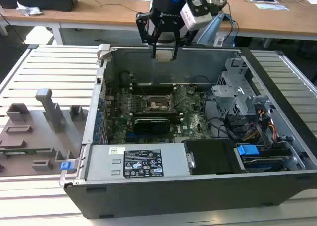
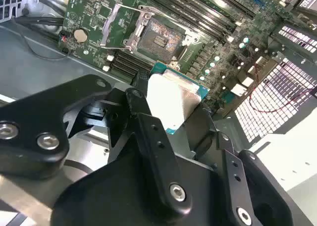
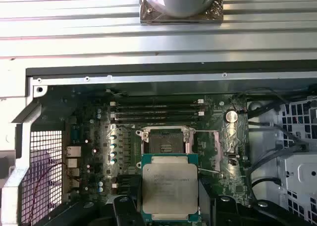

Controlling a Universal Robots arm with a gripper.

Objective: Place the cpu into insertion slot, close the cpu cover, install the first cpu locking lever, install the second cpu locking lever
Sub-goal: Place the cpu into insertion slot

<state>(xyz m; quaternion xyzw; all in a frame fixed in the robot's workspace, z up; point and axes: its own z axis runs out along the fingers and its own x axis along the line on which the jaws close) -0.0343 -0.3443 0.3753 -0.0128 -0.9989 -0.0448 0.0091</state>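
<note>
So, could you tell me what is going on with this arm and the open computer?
The arm's gripper is shut on the cpu, holding it by its edges above the open computer case, near the case's far wall in the exterior view. The insertion slot on the green motherboard lies open and empty below, so the chip is not yet placed.

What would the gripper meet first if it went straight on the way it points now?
Probably the green board beside the insertion slot, or the slot itself. The gripper, shut on the cpu, hangs above the open case, and depth is unclear.
</note>
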